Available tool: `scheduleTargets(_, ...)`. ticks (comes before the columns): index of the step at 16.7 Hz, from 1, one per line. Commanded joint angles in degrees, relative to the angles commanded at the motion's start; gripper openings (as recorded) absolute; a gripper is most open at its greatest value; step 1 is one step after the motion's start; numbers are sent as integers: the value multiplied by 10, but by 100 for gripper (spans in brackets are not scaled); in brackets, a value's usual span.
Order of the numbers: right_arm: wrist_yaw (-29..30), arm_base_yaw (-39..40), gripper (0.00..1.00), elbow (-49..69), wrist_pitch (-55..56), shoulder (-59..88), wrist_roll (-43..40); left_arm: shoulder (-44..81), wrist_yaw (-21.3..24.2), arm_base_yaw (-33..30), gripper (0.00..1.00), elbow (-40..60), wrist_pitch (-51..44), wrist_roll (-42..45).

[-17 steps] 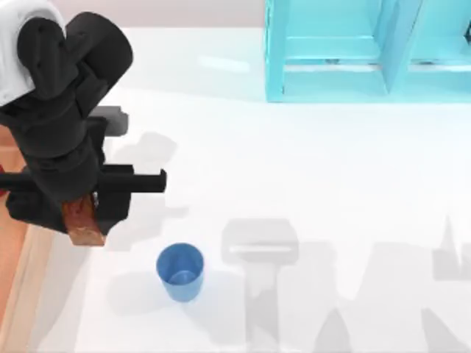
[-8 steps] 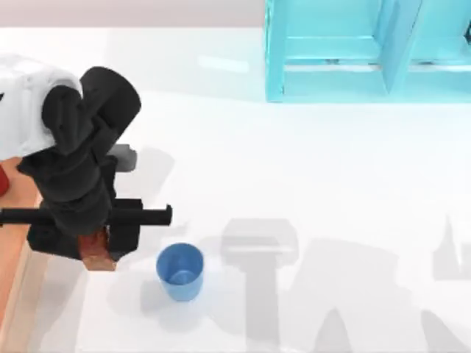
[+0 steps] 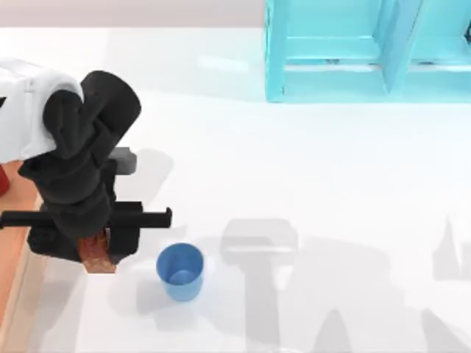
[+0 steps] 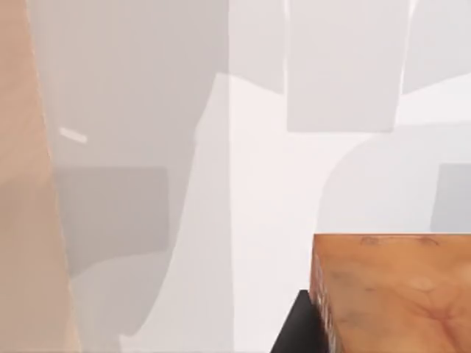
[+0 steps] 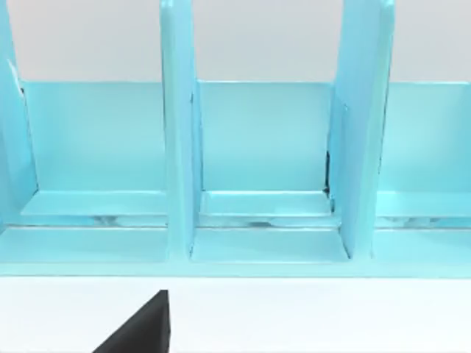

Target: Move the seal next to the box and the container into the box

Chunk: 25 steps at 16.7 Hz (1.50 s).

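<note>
My left gripper (image 3: 99, 244) is shut on the seal (image 3: 94, 259), a reddish-brown block with orange mottling. It holds the seal over the white table, just right of the box (image 3: 10, 250), whose pale wooden rim runs along the table's left edge. The left wrist view shows the seal (image 4: 397, 294) close up and the box rim (image 4: 29, 220) to one side. The container (image 3: 180, 271), a small blue cup, stands upright on the table a short way to the right of the seal. It is apart from the gripper. Whether the seal touches the table I cannot tell.
A turquoise shelf-like cabinet (image 3: 368, 51) stands at the back right, and the right wrist view faces its compartments (image 5: 265, 147). A small red thing (image 3: 2, 180) shows at the left edge by the box. White table stretches right of the cup.
My left arm has carried the seal toward the table's front and slightly right, nearer the cup. It has hardly moved in the last half second. The cup has stayed put.
</note>
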Motion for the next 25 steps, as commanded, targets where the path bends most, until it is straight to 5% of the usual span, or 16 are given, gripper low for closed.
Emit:
scheduleTargets(10,0,0,100,0,0,0,0,0,0,0,98,0,0,0)
scheduleTargets(20,0,0,100,0,0,0,0,0,0,-1,100,2,-2,0)
scheduleTargets(25,0,0,100,0,0,0,0,-12,1,-2,100,88,-97,-4)
